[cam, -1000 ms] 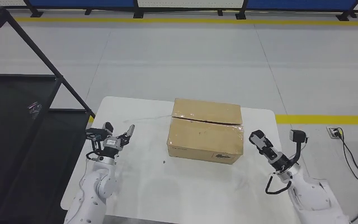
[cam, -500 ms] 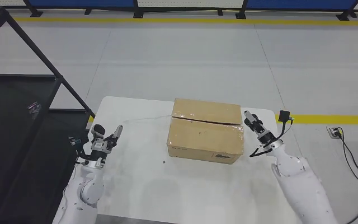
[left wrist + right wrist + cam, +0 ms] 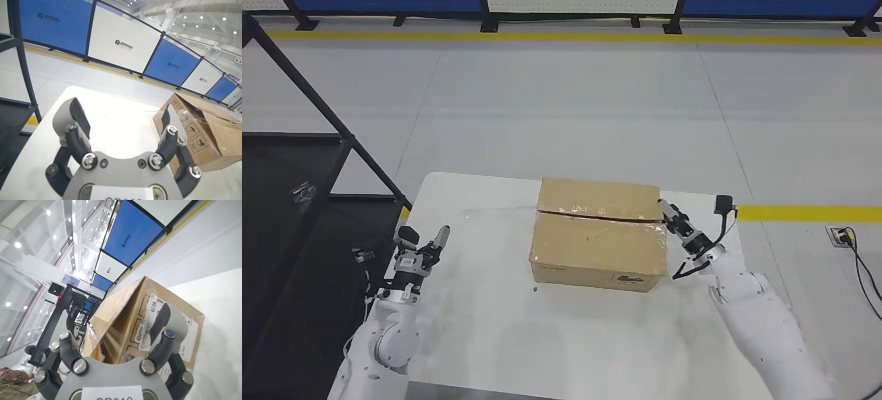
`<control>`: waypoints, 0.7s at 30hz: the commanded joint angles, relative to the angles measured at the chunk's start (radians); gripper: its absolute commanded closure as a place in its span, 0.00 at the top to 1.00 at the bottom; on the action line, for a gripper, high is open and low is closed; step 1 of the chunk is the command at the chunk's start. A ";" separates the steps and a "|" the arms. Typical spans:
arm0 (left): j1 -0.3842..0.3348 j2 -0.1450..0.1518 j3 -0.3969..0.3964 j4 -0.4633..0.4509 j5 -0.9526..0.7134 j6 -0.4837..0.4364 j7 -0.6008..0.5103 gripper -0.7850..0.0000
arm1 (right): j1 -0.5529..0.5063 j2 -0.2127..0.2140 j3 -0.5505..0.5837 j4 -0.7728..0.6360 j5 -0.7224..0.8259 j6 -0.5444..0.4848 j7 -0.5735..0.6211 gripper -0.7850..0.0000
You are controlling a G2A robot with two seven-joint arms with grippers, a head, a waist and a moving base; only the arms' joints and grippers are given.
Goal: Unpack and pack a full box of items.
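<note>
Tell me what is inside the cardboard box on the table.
The cardboard box has its top flaps nearly shut. A gap at one end shows only bare inner cardboard; any contents are hidden under the flaps.

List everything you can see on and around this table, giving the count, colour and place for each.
brown cardboard box: one, brown, middle of the table, top flaps folded over.
round-cornered white table: one, white, under the box.
black metal rack: one, black, beside the table's left end.
blue and white partition panels: several, along the hall's far side.
left gripper: one, open, over the table's left part, apart from the box.
right gripper: one, open, at the box's right end.
</note>
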 commanded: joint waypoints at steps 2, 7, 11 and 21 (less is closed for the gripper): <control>-0.002 0.002 0.001 0.007 0.005 -0.006 -0.005 1.00 | 0.006 -0.008 -0.006 0.014 0.003 -0.012 -0.006 1.00; -0.004 0.004 0.004 0.019 0.006 -0.009 -0.004 1.00 | 0.003 -0.017 -0.014 0.019 -0.005 -0.026 -0.020 1.00; -0.008 0.005 0.008 0.028 0.005 -0.010 -0.002 1.00 | -0.006 -0.018 -0.012 0.015 -0.013 -0.039 -0.024 1.00; -0.024 0.005 0.029 0.041 0.009 -0.012 -0.006 1.00 | -0.070 -0.002 0.016 -0.051 0.009 -0.111 0.034 1.00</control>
